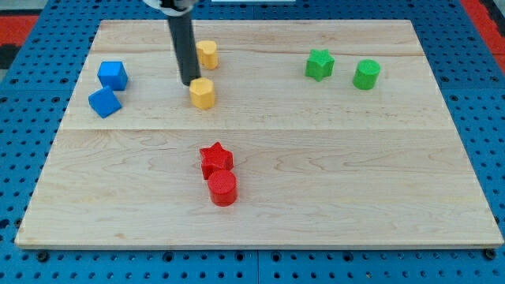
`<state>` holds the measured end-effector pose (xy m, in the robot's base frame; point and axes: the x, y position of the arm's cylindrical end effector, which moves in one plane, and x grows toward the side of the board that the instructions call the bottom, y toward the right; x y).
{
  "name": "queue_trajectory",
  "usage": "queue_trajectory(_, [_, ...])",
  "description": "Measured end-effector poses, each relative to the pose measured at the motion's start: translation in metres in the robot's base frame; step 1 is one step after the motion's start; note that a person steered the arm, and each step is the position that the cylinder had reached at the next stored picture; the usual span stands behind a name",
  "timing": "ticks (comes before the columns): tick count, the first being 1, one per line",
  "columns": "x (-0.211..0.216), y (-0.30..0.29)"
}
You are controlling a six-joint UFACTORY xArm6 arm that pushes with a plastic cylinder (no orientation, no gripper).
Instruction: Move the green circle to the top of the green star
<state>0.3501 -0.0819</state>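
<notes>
Far off to my tip's left sit two blue cubes (pixel 109 88); my tip (pixel 190 83), a bare rod holding nothing, stands just left of a yellow block (pixel 203 93), another yellow block (pixel 207 54) just above; below lie the red star (pixel 215 158) and red cylinder (pixel 222 188), touching; well right, the green star (pixel 319 65), then the green circle (pixel 366 75) beside it.

A pale wooden board (pixel 260 197) with visible grain and faint seams fills most of the view. It rests on a blue pegboard surface (pixel 31 158) dotted with evenly spaced small holes, visible along every edge. At the view's top corners, a red surface (pixel 22 16) shows. The lighting is even and bright.
</notes>
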Motion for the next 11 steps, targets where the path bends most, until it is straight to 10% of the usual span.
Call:
queue_trajectory(3, [0.036,0.252])
queue_trajectory(5, [-0.045,0.233])
queue_trajectory(8, [-0.041,0.364])
queue_trajectory(11, [-0.059,0.236])
